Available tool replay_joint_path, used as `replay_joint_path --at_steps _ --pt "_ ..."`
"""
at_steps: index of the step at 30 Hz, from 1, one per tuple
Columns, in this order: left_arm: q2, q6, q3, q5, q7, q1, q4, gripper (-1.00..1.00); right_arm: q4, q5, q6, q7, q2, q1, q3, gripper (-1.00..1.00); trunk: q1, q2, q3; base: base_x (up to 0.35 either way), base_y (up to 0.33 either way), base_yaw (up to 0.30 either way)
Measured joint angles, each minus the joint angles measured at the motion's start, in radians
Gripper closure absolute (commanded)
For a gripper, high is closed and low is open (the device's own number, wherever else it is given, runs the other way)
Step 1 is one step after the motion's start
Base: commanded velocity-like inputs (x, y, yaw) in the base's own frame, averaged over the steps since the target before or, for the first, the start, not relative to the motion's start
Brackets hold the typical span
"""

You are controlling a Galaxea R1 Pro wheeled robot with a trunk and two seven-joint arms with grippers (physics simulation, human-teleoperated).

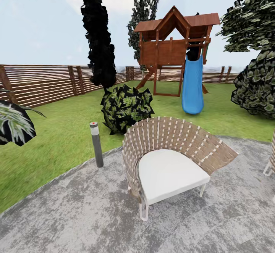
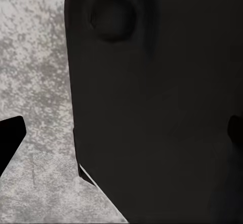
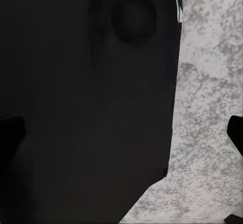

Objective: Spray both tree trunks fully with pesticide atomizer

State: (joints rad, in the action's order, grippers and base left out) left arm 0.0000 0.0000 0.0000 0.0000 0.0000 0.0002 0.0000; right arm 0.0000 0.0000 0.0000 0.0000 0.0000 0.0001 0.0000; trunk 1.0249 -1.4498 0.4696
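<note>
Transit step: faced wicker chair [image 1: 172,157] on paving [image 1: 76,215]; atomizer search pending next. End effector states: both empty.

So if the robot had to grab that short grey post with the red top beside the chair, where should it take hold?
Probably mid-shaft. The bollard post is a slim, upright, straight cylinder, so two fingers could close across it from either side. Coming from the paving in front looks easiest: the wicker chair stands to one side and the lawn lies behind.
</note>
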Motion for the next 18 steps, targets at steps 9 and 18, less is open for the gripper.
replay_joint_path --at_steps 9,18 --pt "-0.001 -0.001 0.002 0.003 0.001 0.003 -0.007 -1.0 -0.027 0.0 0.009 -0.004 0.035 -0.016 0.001 -1.0 0.0 0.0 0.0 0.0 0.0 0.0" --pt "-0.002 -0.002 -0.003 0.003 0.0 0.003 -0.011 -1.0 -0.03 0.0 0.01 -0.004 0.039 -0.017 0.003 -1.0 0.0 0.0 0.0 0.0 0.0 0.0"
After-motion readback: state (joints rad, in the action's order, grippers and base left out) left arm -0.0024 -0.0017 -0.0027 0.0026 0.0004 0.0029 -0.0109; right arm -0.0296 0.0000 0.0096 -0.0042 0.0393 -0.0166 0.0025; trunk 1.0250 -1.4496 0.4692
